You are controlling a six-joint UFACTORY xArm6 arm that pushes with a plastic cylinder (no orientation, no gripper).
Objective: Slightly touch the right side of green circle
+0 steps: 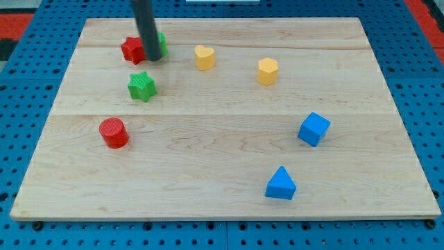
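— So where was my tip?
— Up at the view's top left, planted over the green circle, mostly hiding it, a red star touching on the left. No gripper, just a rod.
— Nearby?
— A green star just below.
— Count?
— Two green, two red with the cylinder, two yellow, two blue: cube, triangle.

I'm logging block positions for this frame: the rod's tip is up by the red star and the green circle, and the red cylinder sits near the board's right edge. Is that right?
Not quite. The camera view shows my tip by the red star and the green circle, as you say, but the red cylinder sits near the board's left edge, not the right.
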